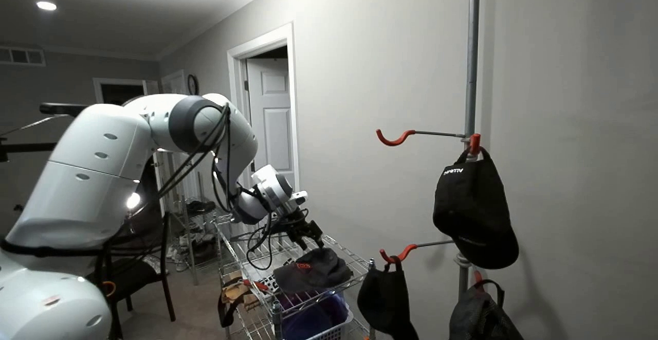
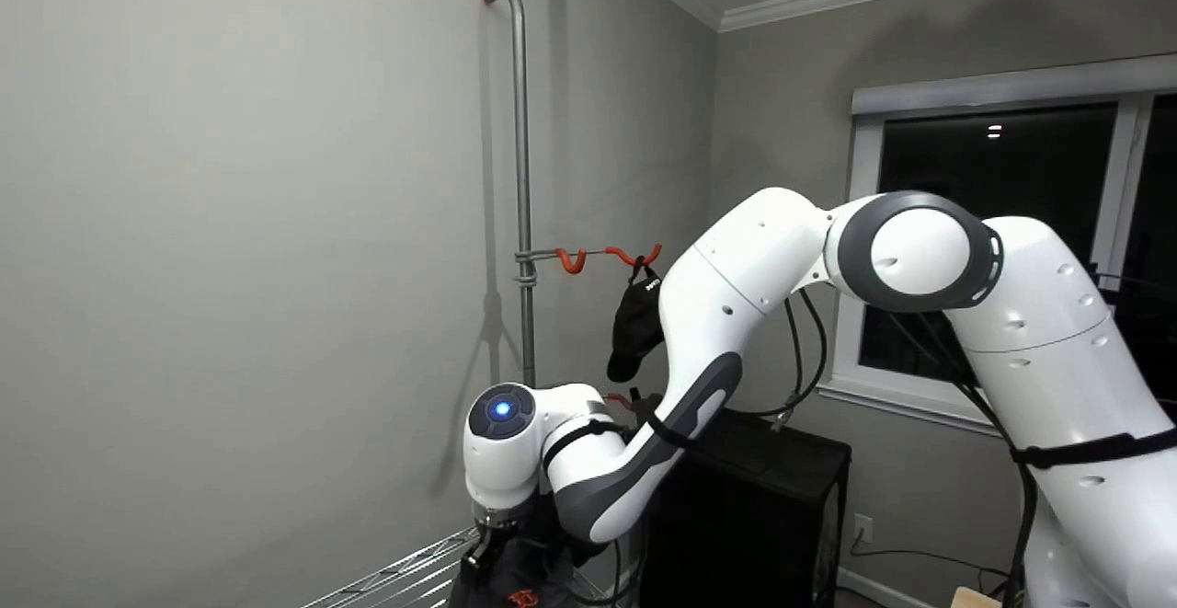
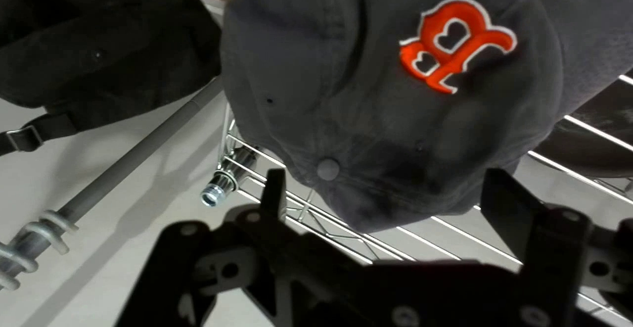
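While the end effector (image 3: pixel 385 183) gaped empty, grey cap (image 3: pixel 395 119) just ahead of it, wire shelf (image 3: pixel 599 133) beyond: overreach risked snags

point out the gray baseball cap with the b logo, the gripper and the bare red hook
Gray baseball cap (image 3: pixel 390 112): wrist view, on its crown.
Gripper (image 3: pixel 385 173): wrist view, midway between its fingertips.
Bare red hook (image 1: pixel 394 143): in an exterior view, on the bottom of its curve.

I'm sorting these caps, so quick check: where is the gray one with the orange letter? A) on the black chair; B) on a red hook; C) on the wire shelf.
C, since the gray cap lies atop the wire shelf, which shows out from under its edge.
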Tool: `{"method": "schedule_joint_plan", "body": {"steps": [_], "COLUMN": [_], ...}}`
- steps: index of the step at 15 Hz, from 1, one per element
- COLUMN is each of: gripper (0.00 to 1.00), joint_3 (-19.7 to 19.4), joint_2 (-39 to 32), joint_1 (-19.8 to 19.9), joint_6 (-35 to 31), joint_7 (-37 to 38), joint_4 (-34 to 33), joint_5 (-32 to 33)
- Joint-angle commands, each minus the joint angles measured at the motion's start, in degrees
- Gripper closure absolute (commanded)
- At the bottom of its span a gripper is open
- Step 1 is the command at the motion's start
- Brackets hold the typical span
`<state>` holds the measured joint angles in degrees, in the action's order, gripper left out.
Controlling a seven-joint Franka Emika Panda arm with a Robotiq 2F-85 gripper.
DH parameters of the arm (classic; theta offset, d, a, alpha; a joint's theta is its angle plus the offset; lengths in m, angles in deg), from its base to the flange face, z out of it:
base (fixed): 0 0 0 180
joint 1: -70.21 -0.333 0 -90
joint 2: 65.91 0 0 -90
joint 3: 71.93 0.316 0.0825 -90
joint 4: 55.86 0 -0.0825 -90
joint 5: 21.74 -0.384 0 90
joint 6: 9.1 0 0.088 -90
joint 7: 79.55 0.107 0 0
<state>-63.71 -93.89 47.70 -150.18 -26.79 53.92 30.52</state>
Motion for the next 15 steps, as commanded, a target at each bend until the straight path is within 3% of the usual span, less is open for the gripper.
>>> {"method": "schedule_joint_plan", "body": {"steps": [1,8,9,11,15], "gripper": [0.0,0.0,0.25,0.33,0.61], "joint_3": [-0.87,-2.48,-2.9,-3.58,-5.0], "joint_2": [-4.77,-9.68,-9.91,-10.43,-11.04], "joint_1": [-1.84,-2.53,-2.62,-2.91,-4.03], "joint_6": [-0.09,1.97,1.54,1.18,1.11], "joint_7": [2.05,5.78,5.97,5.82,6.29], "joint_4": [-5.42,-10.92,-11.03,-11.64,-12.46], "joint_5": [-1.18,-9.18,-10.41,-12.89,-16.76]}}
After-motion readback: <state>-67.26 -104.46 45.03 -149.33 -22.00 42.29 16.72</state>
